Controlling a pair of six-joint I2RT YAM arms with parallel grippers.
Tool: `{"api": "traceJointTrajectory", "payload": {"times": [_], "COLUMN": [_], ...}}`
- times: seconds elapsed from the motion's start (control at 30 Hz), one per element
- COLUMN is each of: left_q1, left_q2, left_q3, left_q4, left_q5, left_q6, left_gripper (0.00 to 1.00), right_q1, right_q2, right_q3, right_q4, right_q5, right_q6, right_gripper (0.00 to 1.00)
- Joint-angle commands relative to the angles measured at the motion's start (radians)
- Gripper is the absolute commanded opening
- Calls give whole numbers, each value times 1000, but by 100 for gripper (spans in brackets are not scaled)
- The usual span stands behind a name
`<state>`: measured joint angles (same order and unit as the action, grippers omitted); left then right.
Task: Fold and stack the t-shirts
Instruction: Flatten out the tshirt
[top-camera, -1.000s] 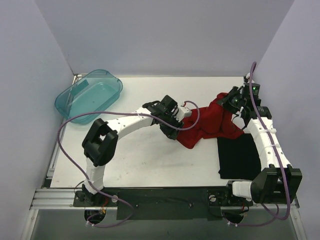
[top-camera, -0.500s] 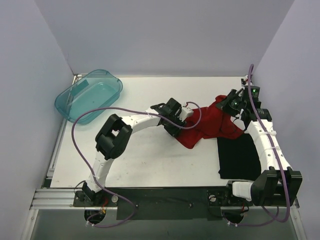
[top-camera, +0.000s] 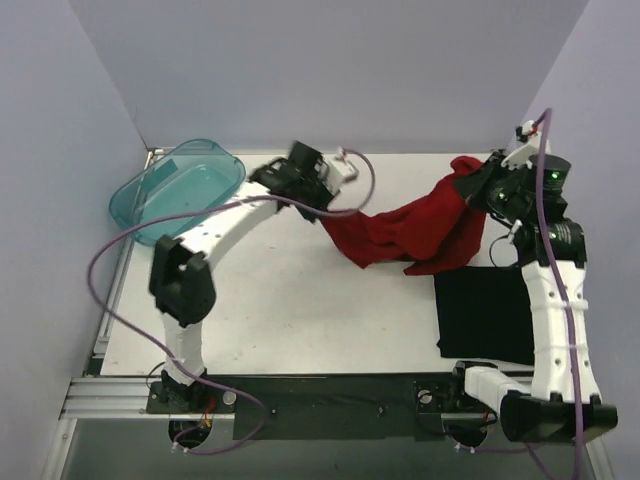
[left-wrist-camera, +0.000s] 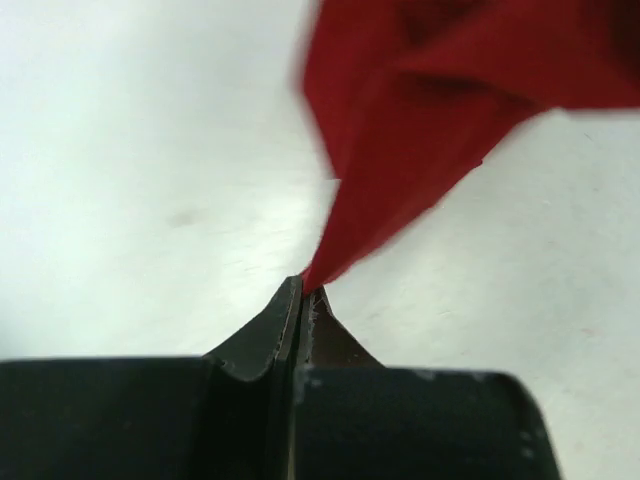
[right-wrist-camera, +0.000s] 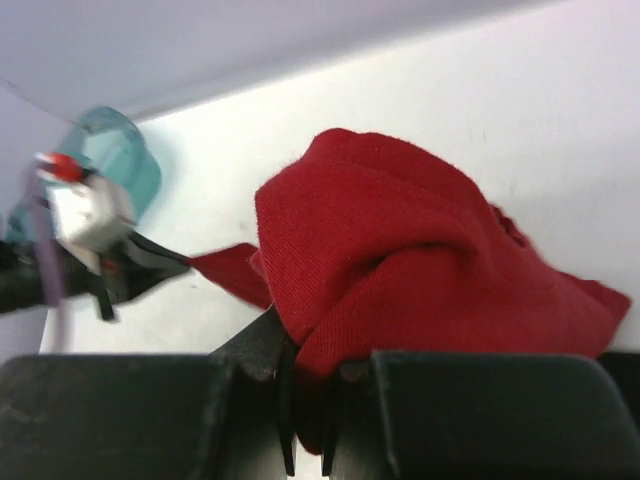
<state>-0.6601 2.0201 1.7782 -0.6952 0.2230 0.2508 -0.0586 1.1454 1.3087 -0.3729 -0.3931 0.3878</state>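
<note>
Worktop (top-camera: 300, 310): red t-shirt (top-camera: 420, 230), heaped 1 s ago, is now stretched btwn left hand (top-camera: 327, 210) & right hand (top-camera: 482, 186), both pinching it; ready for spreading.

The left arm reaches out to the far middle of the surface, its left end effector (top-camera: 322, 208) pinched tight on a corner of the red t-shirt (top-camera: 420, 230). The right arm stands tall at the far right, its right end effector (top-camera: 484, 184) clamped on the same shirt.
</note>
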Motion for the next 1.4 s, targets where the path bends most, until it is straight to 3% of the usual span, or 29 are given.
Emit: {"api": "traceJointTrajectory", "payload": {"times": [0.0, 0.27, 0.5, 0.63, 0.83, 1.0, 1.1, 1.23, 1.37], "left_q1": [140, 212, 244, 244, 255, 368, 437, 511, 570], "left_q2": [-384, -747, -866, -897, -854, -680, -574, -375, -282], "left_q3": [179, 170, 377, 313, 99, 33, 113, 489, 706], "left_q4": [-153, -184, -225, -231, -153, 10, 111, 85, 57], "left_q5": [-77, -249, -364, -379, -398, -338, -341, -321, -281], "left_q6": [224, 373, 378, 370, 426, 418, 407, 343, 341], "left_gripper": [0, 0, 0, 0, 0, 0, 0, 0, 0], "right_q1": [-4, -3, -4, -4, 14, 175, 174, 141, 126], "right_q2": [-180, -289, -361, -380, -323, -76, 112, 385, 542], "right_q3": [142, 343, 457, 351, 26, -16, 126, 506, 803], "right_q4": [-17, -113, -124, -94, 63, 124, 213, 226, 215], "right_q5": [-67, -173, -294, -303, -297, -131, -193, -276, -319], "right_q6": [-72, -43, 52, 135, 244, 155, 192, 267, 292], "right_gripper": [0, 0, 0, 0, 0, 0, 0, 0, 0]}}
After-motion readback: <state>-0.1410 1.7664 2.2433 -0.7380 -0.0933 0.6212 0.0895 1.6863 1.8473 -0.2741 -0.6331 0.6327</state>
